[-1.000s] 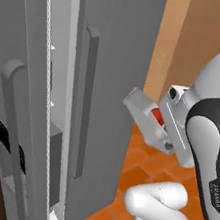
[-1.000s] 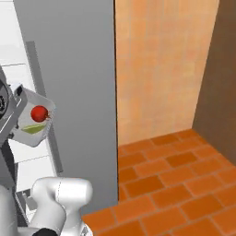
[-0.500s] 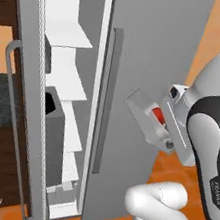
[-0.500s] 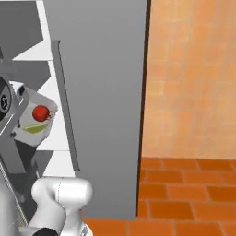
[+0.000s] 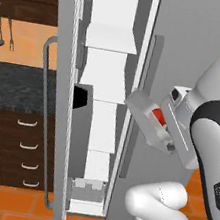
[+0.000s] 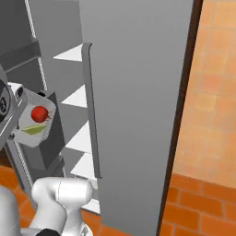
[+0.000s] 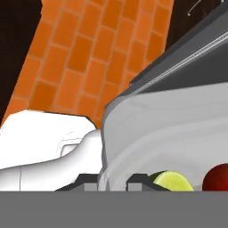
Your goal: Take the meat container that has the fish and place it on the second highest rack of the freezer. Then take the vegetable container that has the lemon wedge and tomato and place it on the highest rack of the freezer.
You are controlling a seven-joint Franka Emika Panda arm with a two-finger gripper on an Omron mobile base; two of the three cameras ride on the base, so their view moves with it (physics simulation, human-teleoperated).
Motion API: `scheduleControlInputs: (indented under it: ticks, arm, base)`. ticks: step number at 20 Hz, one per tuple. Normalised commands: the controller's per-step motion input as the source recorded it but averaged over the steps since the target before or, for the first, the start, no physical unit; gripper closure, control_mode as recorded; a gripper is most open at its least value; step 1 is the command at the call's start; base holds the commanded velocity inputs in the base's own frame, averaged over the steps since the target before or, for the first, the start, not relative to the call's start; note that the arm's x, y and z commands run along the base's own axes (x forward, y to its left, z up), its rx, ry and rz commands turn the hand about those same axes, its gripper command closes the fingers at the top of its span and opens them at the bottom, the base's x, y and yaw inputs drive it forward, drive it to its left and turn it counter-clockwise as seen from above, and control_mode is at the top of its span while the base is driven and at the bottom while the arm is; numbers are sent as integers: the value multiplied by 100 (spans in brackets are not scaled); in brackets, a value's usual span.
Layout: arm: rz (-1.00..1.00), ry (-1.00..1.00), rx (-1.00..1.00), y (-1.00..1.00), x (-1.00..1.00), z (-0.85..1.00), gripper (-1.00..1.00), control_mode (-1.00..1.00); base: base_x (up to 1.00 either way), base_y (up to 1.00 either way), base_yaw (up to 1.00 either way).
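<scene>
Gripper point(image 7: 113, 185) pinched the vegetable container point(image 5: 148, 121) by its rim; stiff and light, its tomato point(image 6: 39, 113) looked liable to roll.

1. The freezer point(image 5: 194, 40) stands open, with a narrow gap between its left door point(image 5: 58, 98) and closed right door point(image 6: 138, 92).
2. White shelves point(image 5: 111, 39) show free room between them.
3. A dark bin point(image 5: 78, 127) sits on the inside of the left door.

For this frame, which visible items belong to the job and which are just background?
Belongs to the job:
- vegetable container with tomato and lemon wedge, carried by the arm
- freezer, door open, white shelves showing

Background:
- dark wooden drawers
- dark countertop
- orange brick floor
</scene>
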Motion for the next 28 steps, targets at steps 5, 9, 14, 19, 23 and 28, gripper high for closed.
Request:
scheduleControlInputs:
  ticks: [5,9,14,19,23,28]
  arm:
    - [0,0,0,0,0,0,100,100]
    - [0,0,0,0,0,0,100,100]
    - [0,0,0,0,0,0,100,100]
    - [0,0,0,0,0,0,100,100]
    - [0,0,0,0,0,0,100,100]
    - [0,-12,0,1,10,32,100,-100]
  base:
    - [50,-5,33]
    - [29,-18,29]
    - [48,-44,24]
    - [21,-23,21]
    - [9,-6,13]
    - [0,0,1]
